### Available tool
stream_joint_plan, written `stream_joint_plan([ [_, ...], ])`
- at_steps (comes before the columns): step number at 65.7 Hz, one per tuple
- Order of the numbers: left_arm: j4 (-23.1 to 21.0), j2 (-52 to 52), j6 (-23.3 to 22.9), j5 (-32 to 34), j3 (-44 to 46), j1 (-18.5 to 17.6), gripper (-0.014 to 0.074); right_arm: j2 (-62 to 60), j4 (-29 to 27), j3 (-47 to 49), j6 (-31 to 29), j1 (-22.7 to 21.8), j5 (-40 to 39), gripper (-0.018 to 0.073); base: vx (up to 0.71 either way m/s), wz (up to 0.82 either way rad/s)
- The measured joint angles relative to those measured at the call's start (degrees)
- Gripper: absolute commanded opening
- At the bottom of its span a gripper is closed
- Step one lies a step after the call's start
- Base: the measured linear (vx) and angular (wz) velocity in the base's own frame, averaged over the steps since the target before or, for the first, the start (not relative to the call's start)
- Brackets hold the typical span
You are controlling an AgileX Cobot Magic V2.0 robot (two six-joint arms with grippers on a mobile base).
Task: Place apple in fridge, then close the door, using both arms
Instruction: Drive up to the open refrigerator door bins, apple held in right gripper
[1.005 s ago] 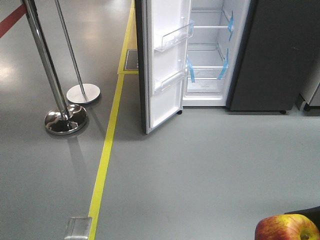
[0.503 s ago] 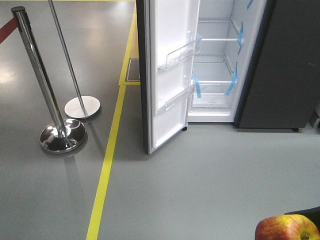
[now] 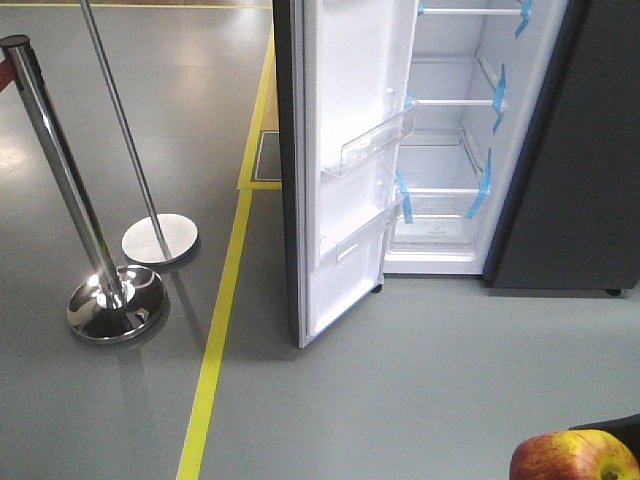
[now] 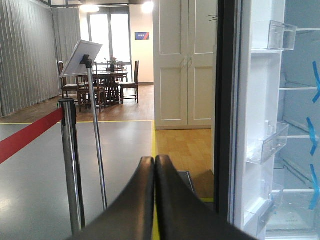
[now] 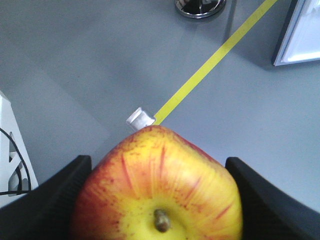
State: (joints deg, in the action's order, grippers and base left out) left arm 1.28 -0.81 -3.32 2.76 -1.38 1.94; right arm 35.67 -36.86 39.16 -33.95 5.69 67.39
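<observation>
**Apple outside open fridge**

Your tall dark grey fridge (image 3: 590, 150) stands open, white-lined door (image 3: 345, 200) swung wide. Left gripper (image 4: 154, 167) points level, fingers pressed together. Right gripper (image 5: 160, 200) tilts floorward, clamped on the red-yellow apple (image 3: 575, 457), well apart from the fridge.

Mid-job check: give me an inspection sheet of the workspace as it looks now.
Surface: grey floor crossed by a yellow tape line.
Job's things: apple in the right gripper; fridge open, shelves look empty; door swung wide.
Clutter: chrome stanchion and sign stand left of the door; small metal floor plate beside the line.
Grippers: left gripper shut, empty; right gripper shut on the apple.
Cables: one black cable beside a white unit, right wrist view.
Surroundings: red barrier belt, dining table, white double doors.
</observation>
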Motion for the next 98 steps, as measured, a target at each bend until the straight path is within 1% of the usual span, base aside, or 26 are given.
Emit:
stream_joint_plan([
  [65,0.0,0.0,0.0,0.0,0.0,0.0,-0.0006,0.0,0.0,0.0,0.02,0.0,0.05,0.009,0.24,-0.05],
  [98,0.0,0.0,0.0,0.0,0.0,0.0,-0.0006,0.0,0.0,0.0,0.02,0.0,0.05,0.009,0.22,0.02],
])
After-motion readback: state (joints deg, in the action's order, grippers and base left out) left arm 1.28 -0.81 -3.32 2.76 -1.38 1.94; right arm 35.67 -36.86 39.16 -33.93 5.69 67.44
